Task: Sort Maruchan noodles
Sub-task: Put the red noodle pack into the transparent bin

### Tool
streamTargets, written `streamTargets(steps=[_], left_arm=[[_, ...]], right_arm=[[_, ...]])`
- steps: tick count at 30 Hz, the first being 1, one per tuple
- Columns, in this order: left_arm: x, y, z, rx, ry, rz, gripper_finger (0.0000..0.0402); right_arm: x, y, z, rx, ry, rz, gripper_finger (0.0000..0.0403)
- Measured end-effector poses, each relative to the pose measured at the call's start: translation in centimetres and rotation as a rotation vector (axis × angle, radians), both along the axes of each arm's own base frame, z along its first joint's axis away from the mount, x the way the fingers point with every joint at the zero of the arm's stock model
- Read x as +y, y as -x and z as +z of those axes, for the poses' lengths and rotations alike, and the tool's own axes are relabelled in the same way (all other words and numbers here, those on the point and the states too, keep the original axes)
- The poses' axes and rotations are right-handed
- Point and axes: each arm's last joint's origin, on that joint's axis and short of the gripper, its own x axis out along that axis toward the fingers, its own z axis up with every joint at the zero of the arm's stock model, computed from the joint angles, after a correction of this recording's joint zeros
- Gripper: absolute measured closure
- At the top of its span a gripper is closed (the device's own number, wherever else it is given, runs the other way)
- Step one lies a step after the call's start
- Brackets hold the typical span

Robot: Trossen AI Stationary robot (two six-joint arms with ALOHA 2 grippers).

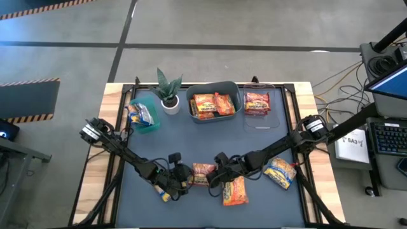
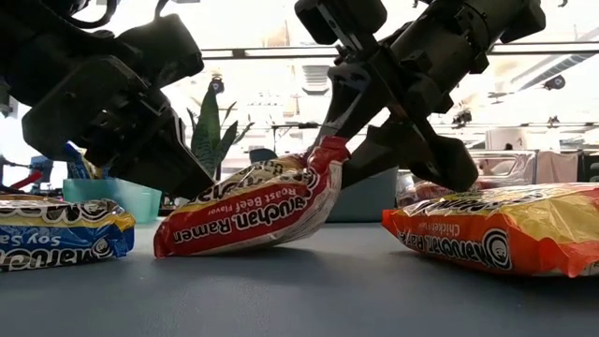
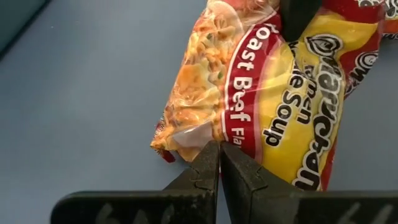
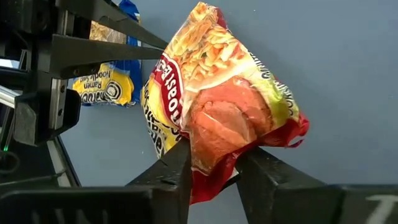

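Pinching the red Roast Beef packet [image 4: 224,99] by its end seam with the right end effector [image 4: 214,165], packet at six o'clock on the table [image 1: 267,146]. Keeping the left end effector [image 3: 220,163] pressed together, empty, beside it. Squeezing firmly before raising, lest the crinkly seam slip.

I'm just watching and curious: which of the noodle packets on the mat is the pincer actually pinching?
The red Roast Beef packet, pinched at its end by the right pincer and tilted up. The orange packet beside it and the blue-and-yellow one lie untouched.

Glossy crinkly plastic pkt [image 2: 248,208], matt smooth tabletop [image 2: 299,290]
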Motion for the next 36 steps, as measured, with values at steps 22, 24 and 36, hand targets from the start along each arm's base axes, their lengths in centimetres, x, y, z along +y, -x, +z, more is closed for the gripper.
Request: streamTargets(steps=[22,24,36], left_arm=[[0.1,1.1,2.6,-0.026,-0.076,0.005,0.0402],[0.3,1.6,3.6,-0.048,-0.120,0.039,0.0402],[1.7,3.9,9.5,-0.256,-0.324,0.237,0.0402]], right_arm=[[-0.5,0.9,1.9,0.001,0.074,0.049,0.0358],[-0.7,1.3,2.7,0.001,0.101,0.044,0.0358],[-2.1,3.1,6.4,-0.036,0.273,0.068,0.0371]])
